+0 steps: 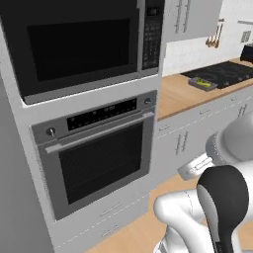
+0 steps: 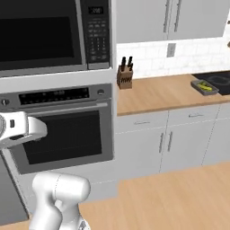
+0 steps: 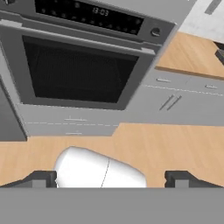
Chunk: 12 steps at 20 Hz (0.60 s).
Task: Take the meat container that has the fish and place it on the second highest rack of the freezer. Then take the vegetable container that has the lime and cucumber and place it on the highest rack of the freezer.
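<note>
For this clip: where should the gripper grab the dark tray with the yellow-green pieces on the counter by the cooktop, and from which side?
Probably from above, pinching one long rim of the tray: it lies flat and shallow on the counter, walls too low for a side grasp. The gripper is open and empty.

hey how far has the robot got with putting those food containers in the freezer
Nothing looks done yet. The claw is open and empty, pointing toward the wall oven and the floor. One dark tray with yellow-green pieces sits on the wooden counter near the cooktop. Both containers are left to fetch and shelve.
</note>
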Available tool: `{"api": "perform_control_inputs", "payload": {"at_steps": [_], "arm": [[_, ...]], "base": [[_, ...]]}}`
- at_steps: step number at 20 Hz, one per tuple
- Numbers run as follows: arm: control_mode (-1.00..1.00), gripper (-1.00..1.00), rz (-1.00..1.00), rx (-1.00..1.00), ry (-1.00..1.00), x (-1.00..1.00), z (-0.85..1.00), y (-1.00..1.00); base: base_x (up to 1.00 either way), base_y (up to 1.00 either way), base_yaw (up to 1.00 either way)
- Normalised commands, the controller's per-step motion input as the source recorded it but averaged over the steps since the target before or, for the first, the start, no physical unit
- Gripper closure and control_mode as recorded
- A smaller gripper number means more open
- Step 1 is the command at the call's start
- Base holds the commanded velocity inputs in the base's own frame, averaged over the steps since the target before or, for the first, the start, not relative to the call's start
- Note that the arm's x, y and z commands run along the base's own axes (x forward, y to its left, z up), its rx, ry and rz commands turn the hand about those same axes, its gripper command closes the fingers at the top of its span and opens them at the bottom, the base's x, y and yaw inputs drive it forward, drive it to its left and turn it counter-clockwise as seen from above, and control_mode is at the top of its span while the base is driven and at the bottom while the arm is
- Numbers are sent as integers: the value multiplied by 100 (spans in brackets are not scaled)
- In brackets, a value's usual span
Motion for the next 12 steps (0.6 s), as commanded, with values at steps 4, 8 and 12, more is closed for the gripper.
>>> {"api": "perform_control_inputs", "payload": {"at_steps": [4,8,12], "arm": [[100,-100,0,0,0,0,0,0],[100,-100,0,0,0,0,0,0],[100,-100,0,0,0,0,0,0]], "base": [[79,-100,0],[81,-100,0],[78,-100,0]]}}
